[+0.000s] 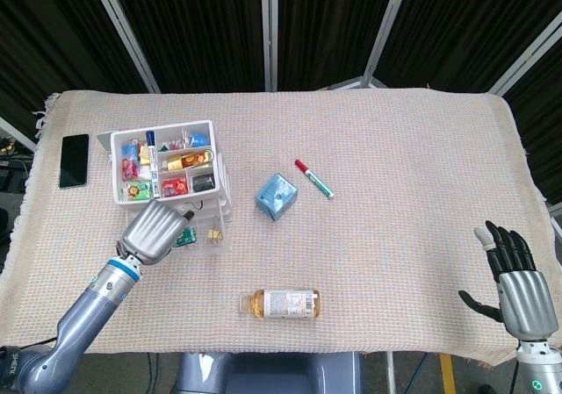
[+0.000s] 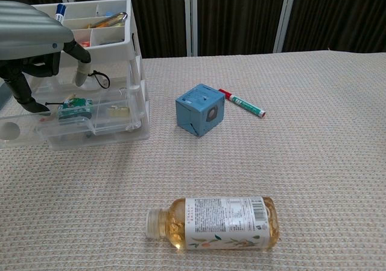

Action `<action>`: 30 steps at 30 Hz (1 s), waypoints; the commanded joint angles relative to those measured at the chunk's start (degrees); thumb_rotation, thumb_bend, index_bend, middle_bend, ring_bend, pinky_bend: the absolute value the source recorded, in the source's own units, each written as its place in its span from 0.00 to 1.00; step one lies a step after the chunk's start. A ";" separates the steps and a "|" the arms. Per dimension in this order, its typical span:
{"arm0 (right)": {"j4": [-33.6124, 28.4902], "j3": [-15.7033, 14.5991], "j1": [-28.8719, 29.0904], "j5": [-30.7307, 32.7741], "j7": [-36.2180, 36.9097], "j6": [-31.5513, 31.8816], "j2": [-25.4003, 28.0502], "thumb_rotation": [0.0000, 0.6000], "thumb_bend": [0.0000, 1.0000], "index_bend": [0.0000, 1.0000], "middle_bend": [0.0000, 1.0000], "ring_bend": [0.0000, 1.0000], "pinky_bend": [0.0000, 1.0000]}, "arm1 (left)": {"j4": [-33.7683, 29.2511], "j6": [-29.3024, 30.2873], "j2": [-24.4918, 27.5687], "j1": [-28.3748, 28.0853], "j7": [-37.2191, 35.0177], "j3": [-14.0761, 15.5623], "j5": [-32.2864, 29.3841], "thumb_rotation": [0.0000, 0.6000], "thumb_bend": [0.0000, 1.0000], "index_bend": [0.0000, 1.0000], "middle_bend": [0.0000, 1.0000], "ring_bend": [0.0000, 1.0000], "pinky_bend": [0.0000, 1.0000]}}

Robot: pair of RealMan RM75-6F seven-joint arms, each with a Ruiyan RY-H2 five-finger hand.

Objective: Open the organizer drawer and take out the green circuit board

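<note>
Green circuit board [image 2: 75,105] lies in the pulled-out bottom drawer [image 2: 90,129] of the clear plastic organizer [image 1: 167,183], which I see standing at about 9 o'clock on the counter [image 1: 395,201]. From the chest view the board rests flat, with a binder clip [image 2: 119,110] just beside it at 3 o'clock in the same drawer. My left hand [image 1: 156,228] hangs right over the open drawer, fingers [image 2: 81,63] curled downward around the board without gripping it; it holds nothing, and I cannot tell whether any fingertip touches the board. My right hand [image 1: 514,275] rests well apart at 4 o'clock near the counter's edge, fingers spread and empty.

The organizer's top tray [image 1: 163,160] is packed with small colourful items and a blue-capped marker [image 2: 58,15]. A black phone [image 1: 74,160] lies beside the organizer at 9 o'clock. Near the centre of the counter sits a blue cube [image 1: 277,196], with a red-and-green marker [image 1: 313,178] just beside it at 2 o'clock. A bottle of amber liquid [image 1: 281,304] lies on its side at 6 o'clock.
</note>
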 commanded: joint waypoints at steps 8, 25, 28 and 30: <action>0.07 0.22 0.04 0.19 0.76 0.08 0.01 1.00 0.03 0.09 0.00 0.00 0.00 | -0.44 2.08 -0.87 -4.01 2.21 1.93 -5.89 1.00 0.02 0.37 0.97 0.93 0.81; 0.31 0.43 -0.02 -0.01 2.92 0.75 0.13 1.00 0.03 0.09 0.00 0.00 0.00 | -0.17 3.38 -2.58 -9.00 4.17 4.10 -12.02 1.00 0.07 0.37 0.97 0.93 0.81; 0.45 0.47 -0.03 -0.18 3.28 0.97 0.13 1.00 0.03 0.09 0.00 0.00 0.00 | -0.37 3.75 -2.52 -9.78 4.50 4.68 -13.10 1.00 0.12 0.37 0.97 0.93 0.81; 0.56 0.47 -0.05 -0.29 3.43 1.09 0.08 1.00 0.03 0.09 0.00 0.00 0.00 | -0.39 4.10 -2.45 -10.27 4.59 5.07 -13.88 1.00 0.16 0.38 0.97 0.93 0.81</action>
